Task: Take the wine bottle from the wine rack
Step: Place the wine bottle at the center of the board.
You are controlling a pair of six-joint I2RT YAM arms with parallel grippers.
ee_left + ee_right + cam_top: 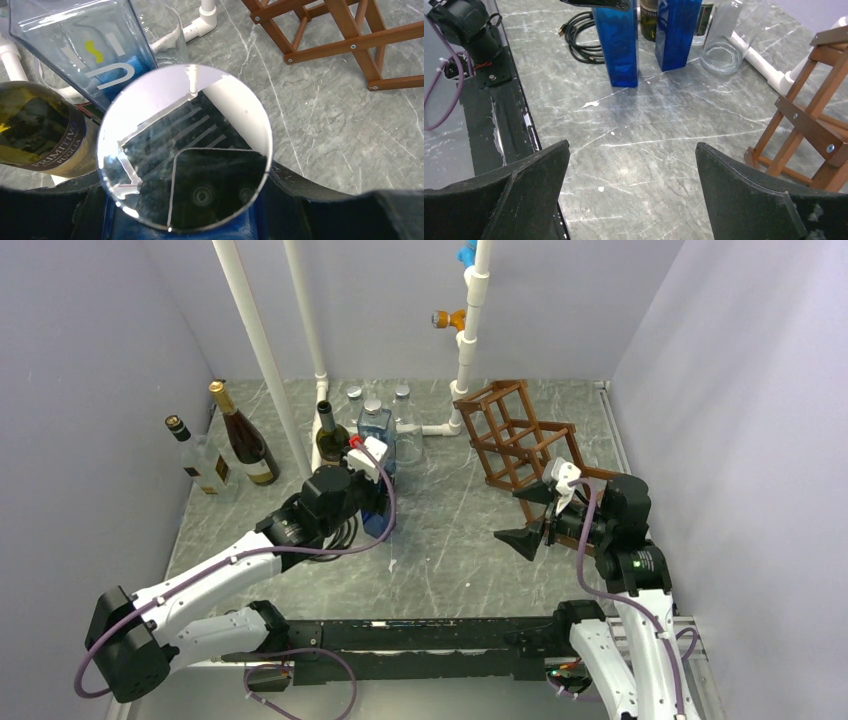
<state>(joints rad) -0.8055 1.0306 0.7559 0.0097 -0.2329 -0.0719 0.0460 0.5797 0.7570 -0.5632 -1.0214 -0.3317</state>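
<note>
Left wrist view is showing the left gripper (377, 498) clamping around the mirror-bright round top of a blue bottle (616, 45) standing on the table (664, 125). A dark wine bottle (35, 130) is crowding in just to its left, and a second blue bottle (676, 32) is standing just beyond. The wine rack (515, 440) is sitting well off to that gripper's right, while the right gripper (530, 517) is hanging wide open with the rack close on its own right.

Bare desk (450, 540) lies open from centre to near edge. Bottles (375, 425) and white pipes (262, 350) crowd the far edge, the wine rack (510, 440) fills the far-right corner, and a blue bottle (621, 45) stands left of centre.
</note>
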